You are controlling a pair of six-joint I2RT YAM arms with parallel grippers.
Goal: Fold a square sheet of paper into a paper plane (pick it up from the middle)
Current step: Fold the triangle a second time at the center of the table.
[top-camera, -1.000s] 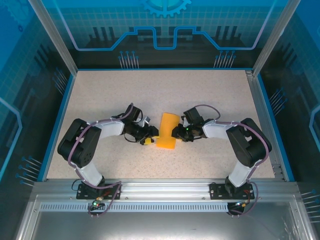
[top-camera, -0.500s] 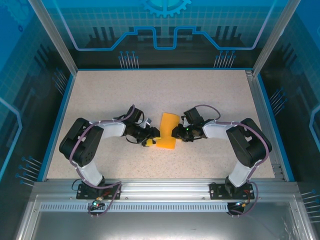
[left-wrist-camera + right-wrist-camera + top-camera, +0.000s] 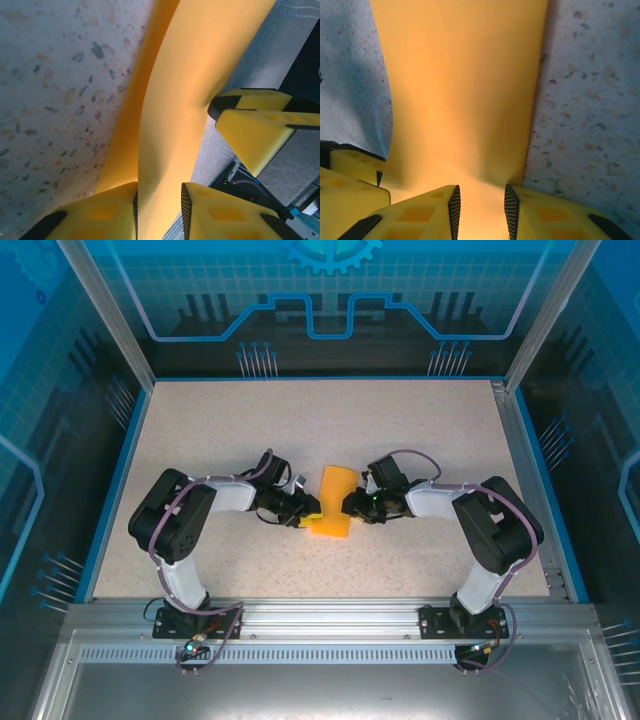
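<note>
The square sheet of paper (image 3: 331,502) lies mid-table, folded into a narrow orange strip, between my two grippers. My left gripper (image 3: 308,512) sits at its left edge and my right gripper (image 3: 349,505) at its right edge. In the left wrist view the paper (image 3: 190,75) runs as a creased band into the gap of the left gripper (image 3: 160,215), whose pads stand partly apart. One finger of the right gripper (image 3: 250,132) touches the band's far edge. In the right wrist view the paper (image 3: 465,85) spreads under the right gripper (image 3: 480,210), whose jaws show a gap above it.
The speckled table (image 3: 400,430) has a blue rim at the left, right and back and glass walls behind. An aluminium rail (image 3: 320,625) carries the arm bases at the near edge. Free table surface lies behind and in front of the paper.
My left gripper has slid right onto the paper's left edge and its jaws have narrowed. The right arm and the paper have stayed put.
</note>
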